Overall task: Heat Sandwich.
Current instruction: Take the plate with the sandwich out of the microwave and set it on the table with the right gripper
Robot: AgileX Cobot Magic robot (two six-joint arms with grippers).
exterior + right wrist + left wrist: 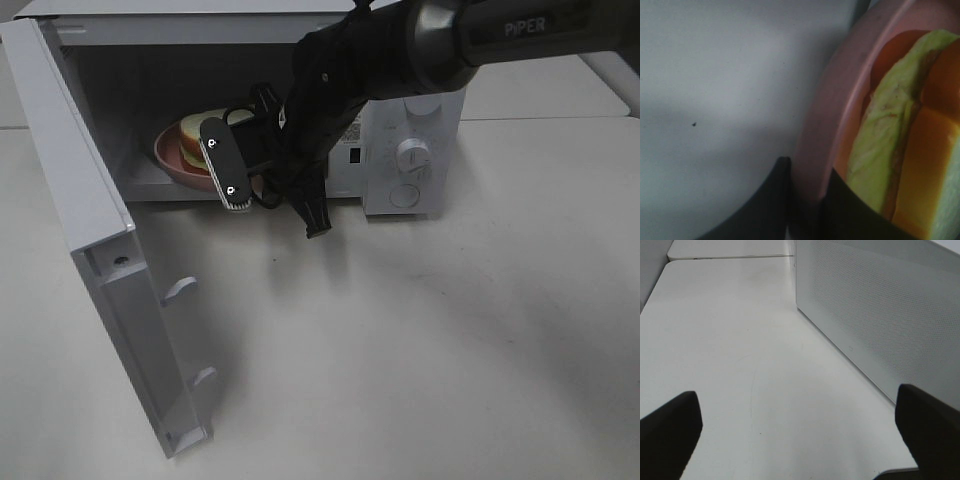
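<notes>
- Inside the open microwave (415, 150), the sandwich (195, 135) sat on its plate (172, 160), near the front of the cavity with the door (90, 250) swung wide.
- Your right gripper (245, 150) was closed on the plate's rim – the right wrist view showed one finger (765, 205) outside the rim (815, 150) and the other inside it, beside the lettuce (880, 155).
- By my reading, you were at the loading step: plate in the cavity but not yet let go.
- Your next move called for opening the jaws, backing the arm straight out without dragging the plate, then shutting the door.
- Your left gripper (800, 435) stood wide open and held nothing, hovering over bare table (740, 350) beside the perforated door panel (880, 315).
- Only the high view showed you the dials and the door; it did not show the left gripper.
- Only the right wrist view showed the pinch itself – from above, the arm hid most of the plate.
</notes>
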